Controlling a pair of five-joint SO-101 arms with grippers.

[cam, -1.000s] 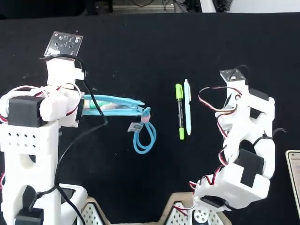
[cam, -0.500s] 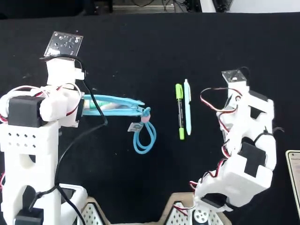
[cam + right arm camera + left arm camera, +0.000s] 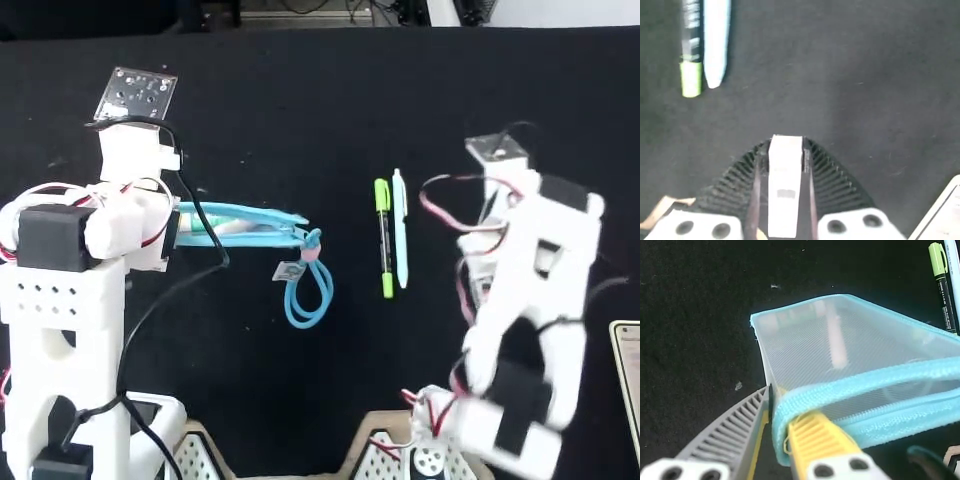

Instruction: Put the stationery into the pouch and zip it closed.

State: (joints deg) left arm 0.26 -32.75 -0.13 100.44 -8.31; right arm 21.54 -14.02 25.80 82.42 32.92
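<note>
Right gripper: hangs over bare black table, on the robot's right of the pens. Spread or pressed together: pressed together. A white strip sits on its centre line in the right wrist view, and that is a held item.

Green-capped pen and pale blue pen lie ahead of it and off to one side, apart from it. In the high view the two lie parallel, side by side, touching or nearly so, between the two arms.

Left gripper: pinching the pouch at a corner of its zipper edge, grey jaw on one side, yellow on the other. Pouch stands up on edge; whether it touches the table I cannot tell. Zipper edges look parted. A white stick-like item shows through the mesh, inside. A blue wrist loop hangs from the pouch's far end, toward the pens.

Judgement: step in hand is bringing the held white item to the pouch with the right arm.
- After that, line up over one pen, not both.
- They lie tight together, so take the pale blue one from its outer side.
- Grip near mid-length so it stays level, then feed it end-first into the mouth.
- The left hold should present the mouth wide.

Two pens out, zip not yet closed.
</note>
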